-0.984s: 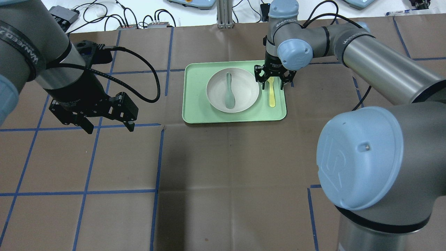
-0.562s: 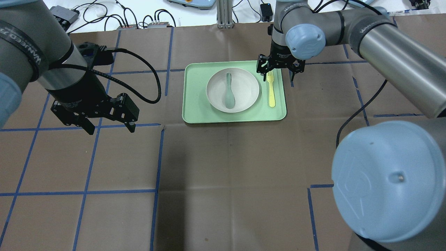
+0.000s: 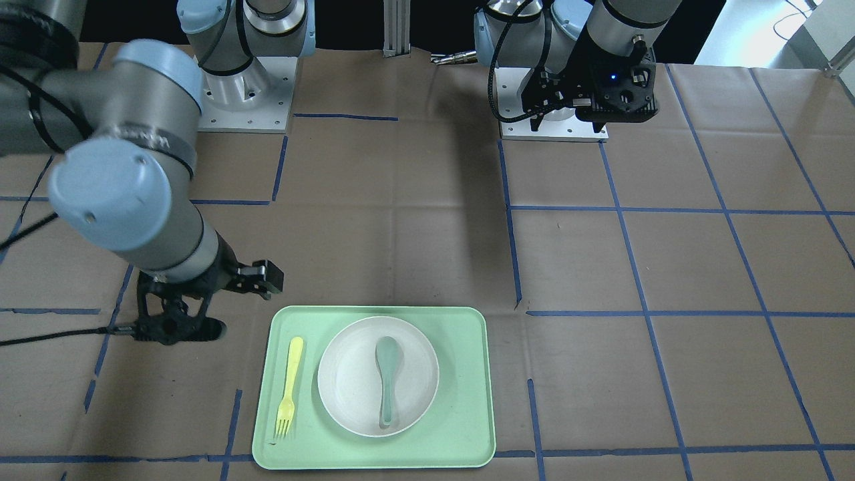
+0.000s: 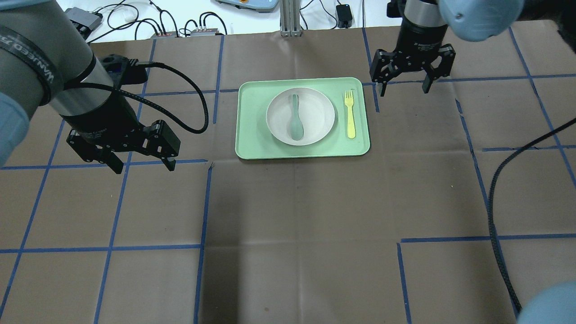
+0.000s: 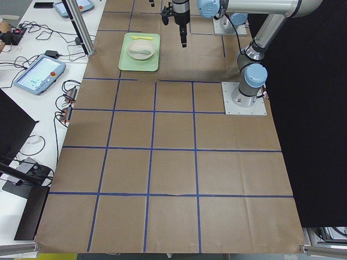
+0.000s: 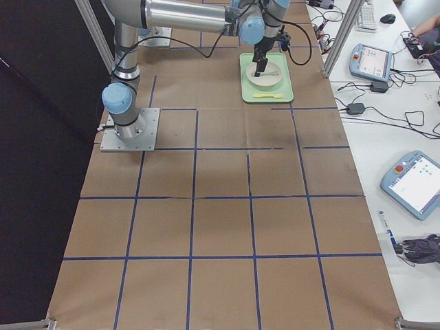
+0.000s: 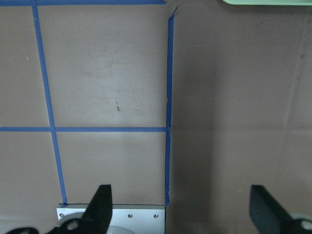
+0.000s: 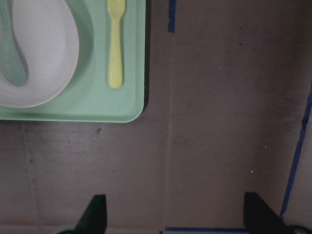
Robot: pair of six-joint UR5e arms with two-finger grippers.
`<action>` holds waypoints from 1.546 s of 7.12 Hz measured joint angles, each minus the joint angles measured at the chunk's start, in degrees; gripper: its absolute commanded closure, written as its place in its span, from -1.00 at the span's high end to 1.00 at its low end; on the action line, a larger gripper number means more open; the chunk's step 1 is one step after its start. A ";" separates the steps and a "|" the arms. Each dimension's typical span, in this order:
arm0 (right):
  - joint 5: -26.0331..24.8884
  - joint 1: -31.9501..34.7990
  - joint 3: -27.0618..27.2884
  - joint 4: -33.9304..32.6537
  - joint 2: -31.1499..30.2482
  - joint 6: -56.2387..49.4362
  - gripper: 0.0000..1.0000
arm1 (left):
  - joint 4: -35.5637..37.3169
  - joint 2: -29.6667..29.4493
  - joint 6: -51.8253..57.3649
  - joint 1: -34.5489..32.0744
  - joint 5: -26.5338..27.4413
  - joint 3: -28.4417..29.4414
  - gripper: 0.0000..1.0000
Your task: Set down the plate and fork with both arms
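The off-white plate (image 4: 320,112) sits in the middle of the mint-green tray (image 4: 252,150). A grey-green spoon (image 4: 295,118) lies in the plate. The pale-yellow fork (image 4: 350,114) lies flat on the tray, right of the plate, tines to the far side. My right gripper (image 4: 403,91) is open and empty. It hangs above the brown table past the tray's far right corner. In the right wrist view the fork (image 8: 115,44) and plate (image 8: 48,53) show at upper left. My left gripper (image 4: 144,168) is open and empty, well left of the tray.
The table is covered in brown paper with a grid of blue tape lines (image 4: 204,211). Cables and boxes (image 4: 180,27) lie beyond the far edge. The tray (image 3: 467,407) sits near the operators' side in the front-facing view.
My right gripper has pulled away from over the fork's tines, moving right and back off the tray. The fork stays lying on the tray. The left arm has barely moved.
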 measured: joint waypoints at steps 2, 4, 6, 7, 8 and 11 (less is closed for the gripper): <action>0.02 -1.89 7.33 0.94 -9.89 -1.38 1.00 | -0.06 0.08 -0.03 0.03 0.16 0.03 0.99; 0.25 -2.13 12.68 1.00 -17.99 -1.35 1.00 | -0.09 0.14 -0.02 0.07 0.21 0.09 0.99; 0.43 -1.90 15.68 0.57 -21.25 -0.87 1.00 | -0.18 0.21 0.03 0.21 0.27 0.12 1.00; 0.50 -1.86 15.78 0.46 -20.86 -0.72 1.00 | -0.31 0.28 0.02 0.24 0.29 0.12 0.99; 0.56 -1.75 15.25 0.44 -19.96 -0.37 1.00 | -0.83 0.39 0.03 0.26 0.30 0.12 0.99; 0.31 -0.44 12.10 1.71 -17.09 1.52 1.00 | -2.21 0.62 0.04 0.27 0.30 0.19 0.99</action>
